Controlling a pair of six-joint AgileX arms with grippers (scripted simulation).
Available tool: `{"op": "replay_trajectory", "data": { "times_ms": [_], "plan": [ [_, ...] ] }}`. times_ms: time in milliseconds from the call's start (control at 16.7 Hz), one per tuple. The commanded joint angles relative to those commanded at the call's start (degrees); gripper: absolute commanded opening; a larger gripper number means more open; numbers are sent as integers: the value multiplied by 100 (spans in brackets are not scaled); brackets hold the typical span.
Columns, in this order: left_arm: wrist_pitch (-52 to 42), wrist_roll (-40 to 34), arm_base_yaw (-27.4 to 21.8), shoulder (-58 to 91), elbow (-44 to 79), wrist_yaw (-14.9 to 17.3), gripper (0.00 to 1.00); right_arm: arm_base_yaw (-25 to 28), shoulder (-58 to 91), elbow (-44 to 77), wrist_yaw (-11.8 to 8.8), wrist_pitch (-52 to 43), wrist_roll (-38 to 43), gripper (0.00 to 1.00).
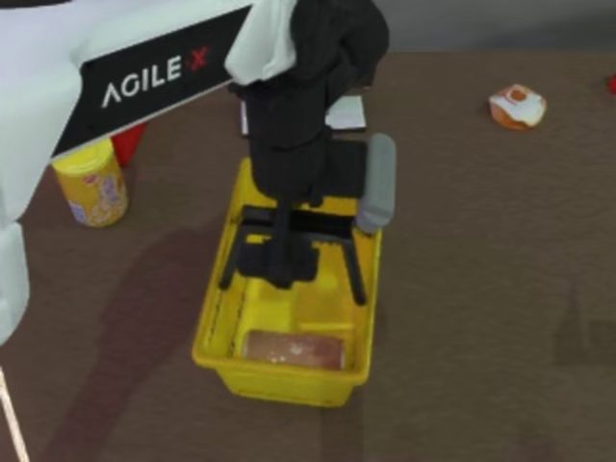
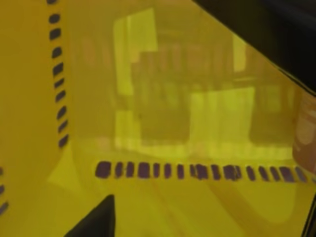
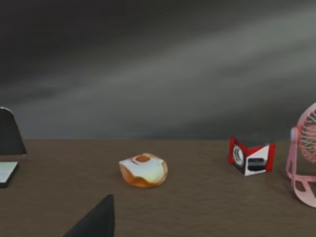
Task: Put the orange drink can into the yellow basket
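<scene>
My left gripper (image 1: 281, 274) hung inside the yellow basket (image 1: 217, 322), arm reaching in from the tabletop's far-left corner. Fingers were spread apart, gripping nothing. The orange drink can (image 1: 293, 348) lay on its side on the basket floor, against the near wall, apart from my fingers. In the left wrist view I saw mostly the basket's inner wall w/ its rows of dark slots, plus a sliver of the can (image 2: 306, 128) at the frame edge and one dark fingertip (image 2: 98, 222).

Basket sat approx. mid-tabletop, slightly left of centre, black handles (image 1: 346, 245) up under my wrist. A yellow canister (image 1: 91, 185) stood near the left edge, touching a red bin (image 1: 127, 142) behind it that was mostly hidden by my arm. A white card (image 1: 346, 113) lay just beyond the basket's far end.

Right arm was out of the top view; can't tell its finger state. Its wrist view showed an orange-and-white bun (image 3: 143, 170) near the far-right corner, a red-white box (image 3: 251, 155), and a pink fan (image 3: 306, 153).
</scene>
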Motion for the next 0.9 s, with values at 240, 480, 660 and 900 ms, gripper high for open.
{"op": "replay_trajectory", "data": {
  "times_ms": [240,480,660,900],
  "plan": [
    [0,0,0,0,0,0,62,0,0,0,0,0,0,100],
    [0,0,0,0,0,0,32,0,0,0,0,0,0,100],
    [0,0,0,0,0,0,10,0,0,0,0,0,0,100],
    [0,0,0,0,0,0,0,0,0,0,0,0,0,100]
  ]
}}
